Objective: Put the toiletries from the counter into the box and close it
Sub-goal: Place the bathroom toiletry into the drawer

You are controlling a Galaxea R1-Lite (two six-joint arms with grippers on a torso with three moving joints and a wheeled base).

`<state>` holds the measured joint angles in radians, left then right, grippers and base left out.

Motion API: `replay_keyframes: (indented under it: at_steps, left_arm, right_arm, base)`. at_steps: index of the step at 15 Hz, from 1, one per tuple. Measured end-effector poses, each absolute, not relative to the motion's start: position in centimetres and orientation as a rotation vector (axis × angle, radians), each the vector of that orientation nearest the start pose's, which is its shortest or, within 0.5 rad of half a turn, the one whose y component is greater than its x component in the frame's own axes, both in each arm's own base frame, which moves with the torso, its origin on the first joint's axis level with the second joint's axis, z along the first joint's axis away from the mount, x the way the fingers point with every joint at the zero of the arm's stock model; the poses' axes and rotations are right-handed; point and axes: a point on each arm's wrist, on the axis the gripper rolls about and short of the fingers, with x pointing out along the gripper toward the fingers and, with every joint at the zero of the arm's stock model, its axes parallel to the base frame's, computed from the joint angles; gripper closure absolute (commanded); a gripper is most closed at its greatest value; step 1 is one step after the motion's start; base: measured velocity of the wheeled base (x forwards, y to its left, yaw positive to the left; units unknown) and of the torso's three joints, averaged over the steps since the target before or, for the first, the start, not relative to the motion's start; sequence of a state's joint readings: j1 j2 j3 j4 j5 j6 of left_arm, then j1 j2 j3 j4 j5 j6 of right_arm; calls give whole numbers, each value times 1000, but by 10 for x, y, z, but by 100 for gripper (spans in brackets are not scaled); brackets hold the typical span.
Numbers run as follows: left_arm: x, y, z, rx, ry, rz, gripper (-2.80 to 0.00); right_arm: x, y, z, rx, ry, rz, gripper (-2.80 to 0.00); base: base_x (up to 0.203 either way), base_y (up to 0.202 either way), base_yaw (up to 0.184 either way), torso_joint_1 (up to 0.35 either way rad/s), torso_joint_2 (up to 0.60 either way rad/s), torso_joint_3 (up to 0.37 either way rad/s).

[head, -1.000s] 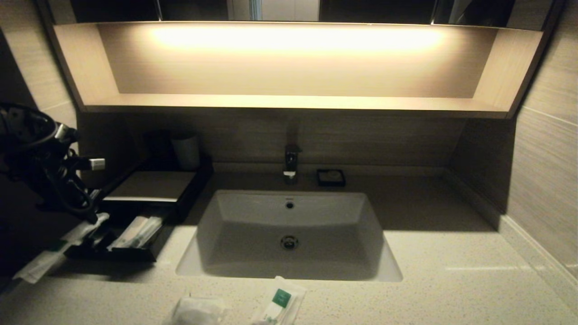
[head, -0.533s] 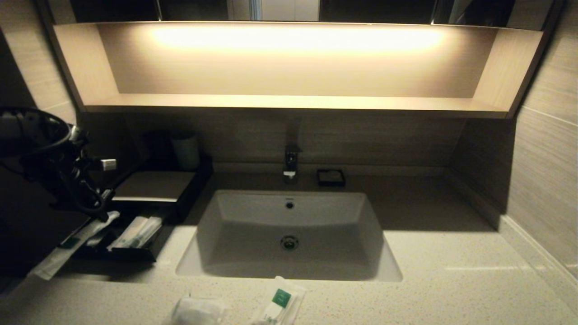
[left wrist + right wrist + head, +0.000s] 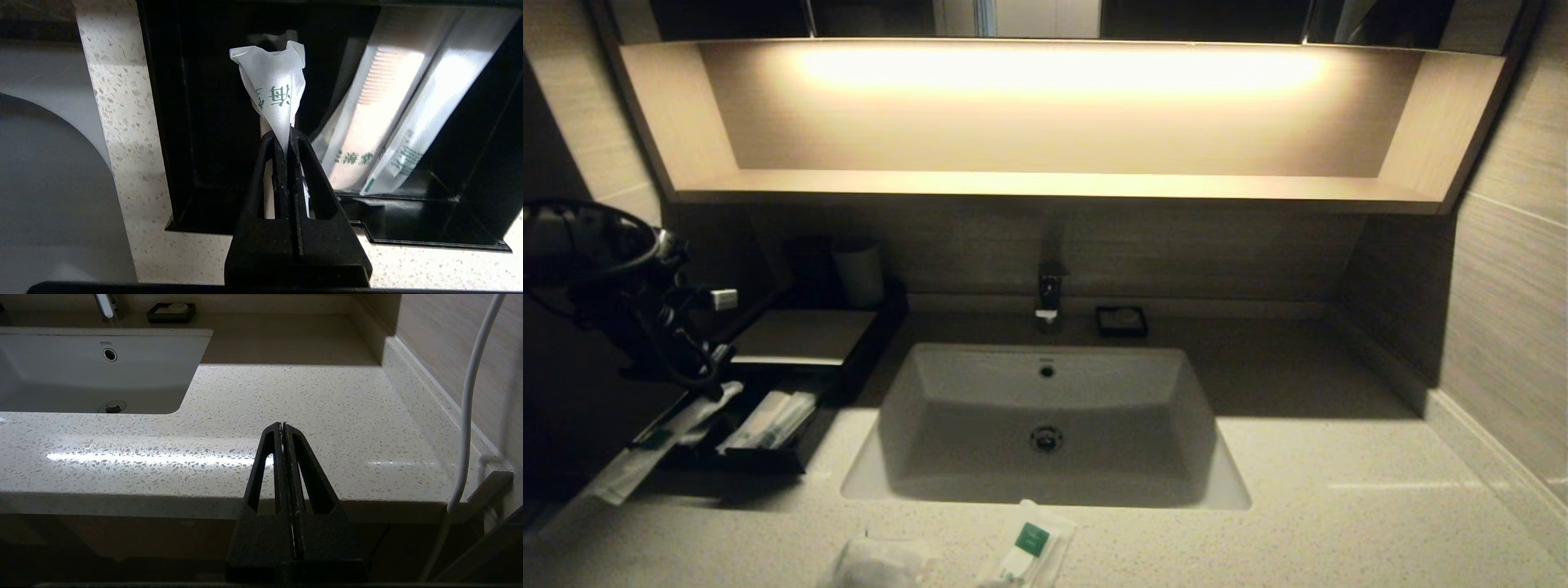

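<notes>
My left gripper (image 3: 715,388) (image 3: 286,136) is shut on a long white toiletry packet (image 3: 658,441) (image 3: 271,92) and holds it over the open black box (image 3: 792,453) (image 3: 163,122) at the counter's left. The packet's lower end hangs past the box's left side. Other white packets (image 3: 772,420) (image 3: 384,122) lie inside the box. On the front counter lie a clear bag (image 3: 878,563) and a packet with a green label (image 3: 1029,551). My right gripper (image 3: 283,424) is shut and empty, above the counter's front edge at the right, out of the head view.
A white sink (image 3: 1045,408) with a tap (image 3: 1049,294) fills the counter's middle. A black tray (image 3: 882,327) with a cup (image 3: 859,273) stands behind the box. A soap dish (image 3: 1121,320) sits right of the tap. A white cable (image 3: 470,400) hangs by the right wall.
My left gripper has moved right and slightly down with the long packet, bringing it over the box. The right arm has not moved.
</notes>
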<state>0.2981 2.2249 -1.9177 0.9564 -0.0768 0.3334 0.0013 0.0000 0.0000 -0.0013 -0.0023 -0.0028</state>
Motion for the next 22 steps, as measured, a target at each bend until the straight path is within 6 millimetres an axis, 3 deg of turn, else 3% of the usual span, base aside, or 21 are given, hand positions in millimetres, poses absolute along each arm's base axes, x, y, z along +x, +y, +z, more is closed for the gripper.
replay_keyframes:
  at_steps: [22]
  left_arm:
    - [402, 121, 143, 66, 1201, -14, 0]
  right_arm:
    - [-23, 0, 76, -2, -1, -1, 0]
  base:
    - [0, 0, 0, 0, 0, 0]
